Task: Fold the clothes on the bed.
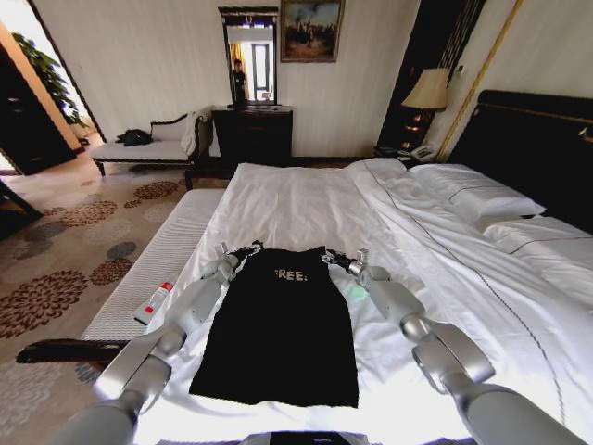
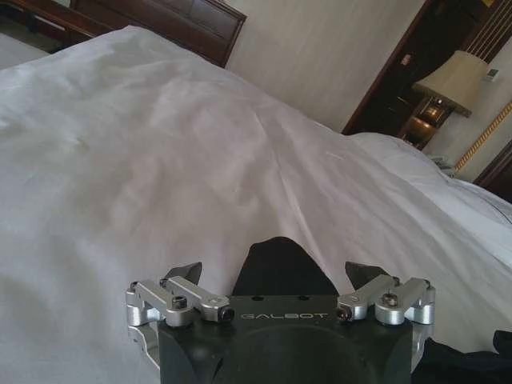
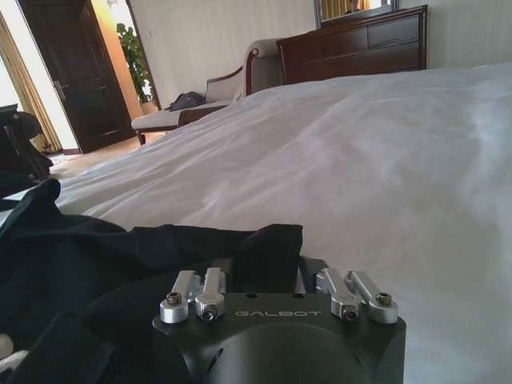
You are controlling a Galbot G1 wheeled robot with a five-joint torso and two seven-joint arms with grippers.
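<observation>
The clothes, a black T-shirt (image 1: 283, 324) with white "FREE" lettering, lie flat on the bed (image 1: 306, 199) in a narrow rectangle, with the collar end far from me. My left gripper (image 1: 246, 250) is at the shirt's far left corner. Its fingers (image 2: 186, 273) are spread open, with a peak of black fabric (image 2: 278, 264) between them. My right gripper (image 1: 332, 258) is at the far right corner, closing on a raised fold of the shirt (image 3: 268, 244) that hides its fingertips.
White pillows (image 1: 477, 195) and a dark headboard (image 1: 537, 139) are at the right. A pale bench (image 1: 157, 269) along the bed's left edge carries a white-and-red bottle (image 1: 155, 301). Farther back are a dresser (image 1: 252, 134), a lamp (image 1: 428, 90) and another bench (image 1: 148, 148).
</observation>
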